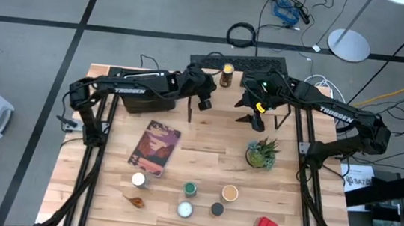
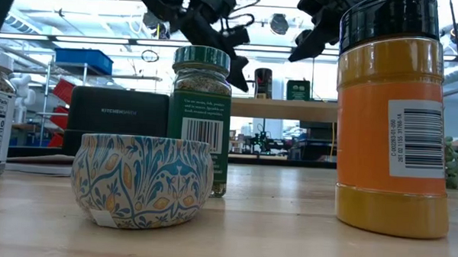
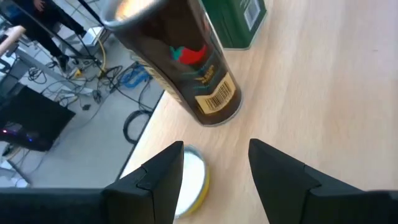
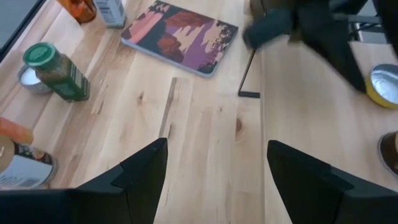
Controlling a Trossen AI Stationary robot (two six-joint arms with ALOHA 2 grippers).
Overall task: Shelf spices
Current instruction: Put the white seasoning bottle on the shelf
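Wooden shelf [image 1: 223,93]: 3 spices; left end effector [image 3: 214,171], right end effector [image 4: 214,168] open, empty.

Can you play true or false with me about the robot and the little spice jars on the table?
1. Both grippers are up over the shelf. True.
2. The left gripper is squeezing the dark jar. False: its fingers are open and hold nothing; the jar stands on the shelf just ahead of them.
3. The book lies flat on the table. True.
4. All the spices are already on the shelf. False: several, like the green-lidded jar and the orange bottle, are on the table.
5. The right gripper is carrying the plant. False: its fingers are open and empty; the plant stands on the table.
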